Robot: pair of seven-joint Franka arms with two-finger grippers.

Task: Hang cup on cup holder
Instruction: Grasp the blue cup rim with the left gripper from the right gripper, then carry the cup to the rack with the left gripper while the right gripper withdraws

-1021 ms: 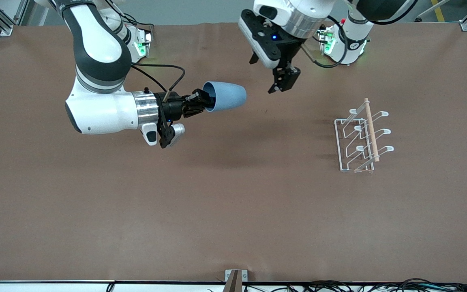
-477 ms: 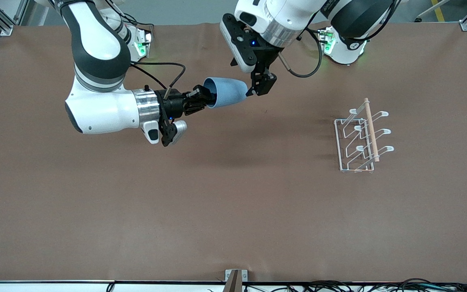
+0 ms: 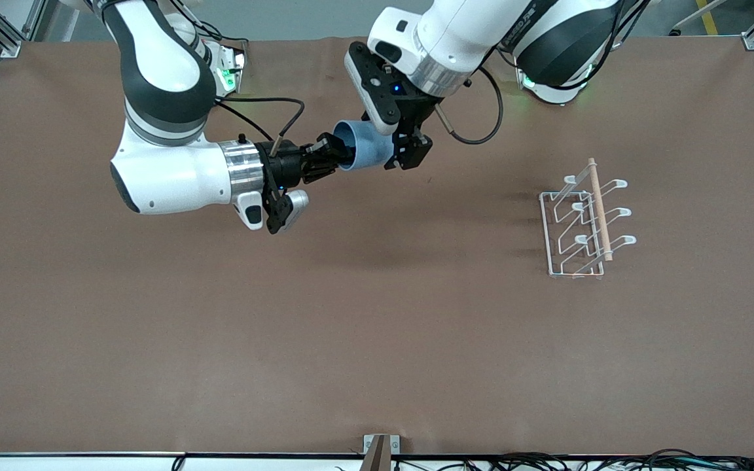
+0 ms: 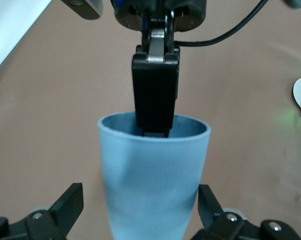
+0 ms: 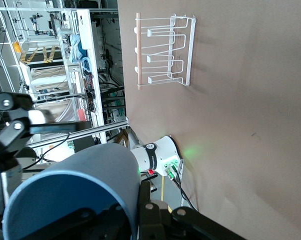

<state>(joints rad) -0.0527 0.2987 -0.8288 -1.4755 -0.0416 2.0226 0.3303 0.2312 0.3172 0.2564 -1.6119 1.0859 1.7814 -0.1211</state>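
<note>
Holder [image 3: 583, 222]: we see the white wire rack standing on the brown counter [image 3: 377, 340] toward the left arm's end, nearer to the front camera than anything else in play; its looped prongs angle upward and a wooden rod [image 3: 599, 209] runs across the top. It stands well apart from both grippers. In the right wrist view it shows too [image 5: 165, 50], with nothing hung on it.

Cup [image 3: 365, 145]: we find the light-blue cup held up in the air over the counter, lying roughly on its side, its open mouth turned toward the right arm and its closed base toward the left arm's end. In the left wrist view [image 4: 153, 175] its rim is in plain sight and the body runs down between the left gripper's fingers.

Right gripper [image 3: 332, 156]: it is over the counter at the cup's mouth, the arm lying nearly level. Its jaws are closed on the rim, one finger [image 4: 155, 95] reaching inside the cup; we see this from the left wrist view.

Left gripper [image 3: 395, 152]: it comes down from above over the cup's base end. Its jaws stand wide open, one finger [image 4: 65, 207] on each side of the cup, and we see a gap between only one finger and the cup wall, so it has hold of nothing.
</note>
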